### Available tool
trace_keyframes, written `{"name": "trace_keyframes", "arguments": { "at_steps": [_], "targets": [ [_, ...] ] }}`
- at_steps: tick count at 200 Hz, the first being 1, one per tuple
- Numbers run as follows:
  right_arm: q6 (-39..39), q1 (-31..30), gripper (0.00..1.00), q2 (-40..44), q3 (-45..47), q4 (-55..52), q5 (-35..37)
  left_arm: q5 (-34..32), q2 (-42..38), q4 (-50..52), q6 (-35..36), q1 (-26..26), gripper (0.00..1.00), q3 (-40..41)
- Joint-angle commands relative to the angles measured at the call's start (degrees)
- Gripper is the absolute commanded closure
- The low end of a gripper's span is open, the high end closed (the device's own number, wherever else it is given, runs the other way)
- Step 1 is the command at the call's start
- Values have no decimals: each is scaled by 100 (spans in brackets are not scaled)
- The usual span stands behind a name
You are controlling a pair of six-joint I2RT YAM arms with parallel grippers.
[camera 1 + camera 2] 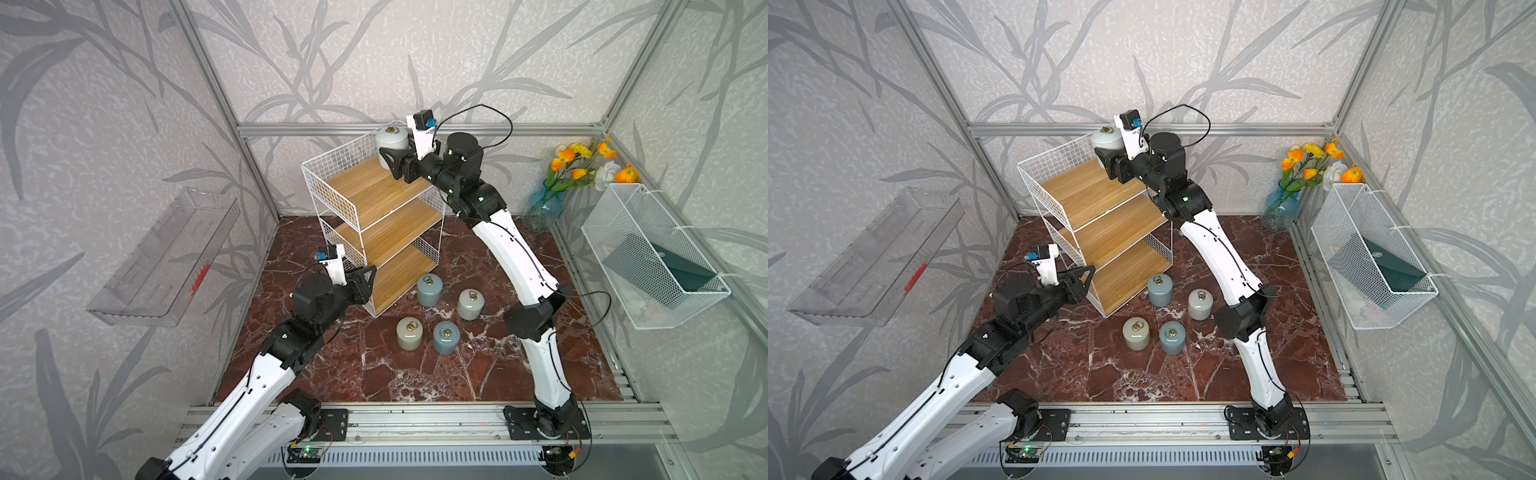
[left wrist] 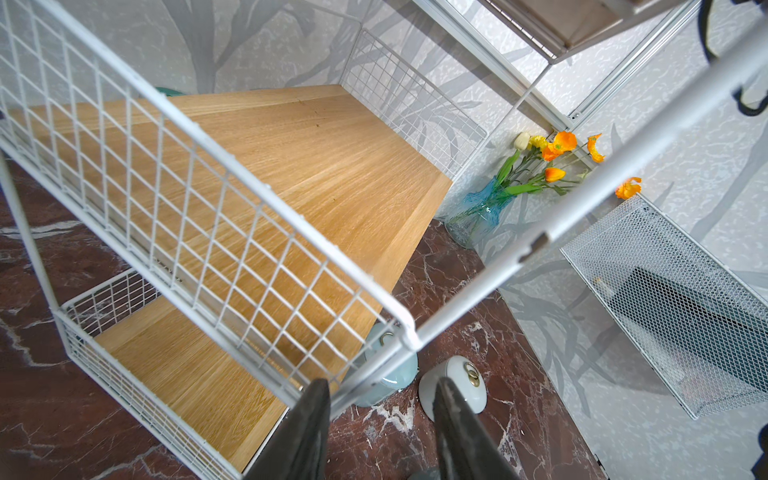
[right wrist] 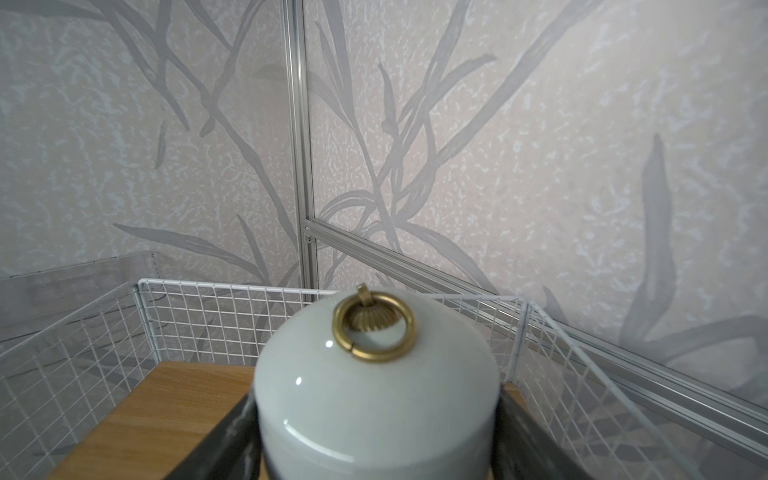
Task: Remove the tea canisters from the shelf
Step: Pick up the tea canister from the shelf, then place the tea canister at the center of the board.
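Note:
The shelf (image 1: 376, 216) (image 1: 1100, 226) (image 2: 291, 174) stands at the back of the marble floor. On its top tier, at the far corner, is a white tea canister (image 1: 392, 142) (image 1: 1106, 139) (image 3: 376, 395) with a brass ring. My right gripper (image 1: 388, 161) (image 1: 1105, 161) (image 3: 376, 419) is shut on its sides. On the floor in front of the shelf stand two blue-grey canisters (image 1: 429, 289) (image 1: 446, 337), a white one (image 1: 470, 304) and a beige one (image 1: 409, 333). My left gripper (image 1: 366, 281) (image 1: 1084, 282) (image 2: 384, 399) is open at the shelf's front corner post, holding nothing.
A blue glass vase of flowers (image 1: 540, 210) stands in the back right corner. A white mesh basket (image 1: 652, 257) hangs on the right wall and a clear plastic tray (image 1: 166, 257) on the left wall. The shelf's wire sides rise round each board.

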State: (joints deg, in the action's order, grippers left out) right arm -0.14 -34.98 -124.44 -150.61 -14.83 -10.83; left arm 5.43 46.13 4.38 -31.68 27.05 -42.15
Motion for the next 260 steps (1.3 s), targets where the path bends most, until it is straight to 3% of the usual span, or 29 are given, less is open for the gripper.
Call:
{"name": "trace_keyframes", "arguments": {
  "at_steps": [1,52,101,160,218,260],
  "targets": [
    [-87,-12,46,937,561,1007,-77,-47,-110,-12,-38,26,58,46],
    [-270,241,45,3231,3644,2073,191,-37,-115,78,-15,25,58,6],
    [-248,706,45,5654,7165,2557,1068,-155,-154,319,139,34,58,-77],
    [186,812,44,7851,10431,2535,2299,-242,-208,379,115,36,57,22],
    [648,824,43,8953,12222,2544,3033,-160,42,347,71,36,57,-8],
    [977,913,42,8624,12884,2873,3345,-163,49,261,-42,35,57,102]
  ]
}}
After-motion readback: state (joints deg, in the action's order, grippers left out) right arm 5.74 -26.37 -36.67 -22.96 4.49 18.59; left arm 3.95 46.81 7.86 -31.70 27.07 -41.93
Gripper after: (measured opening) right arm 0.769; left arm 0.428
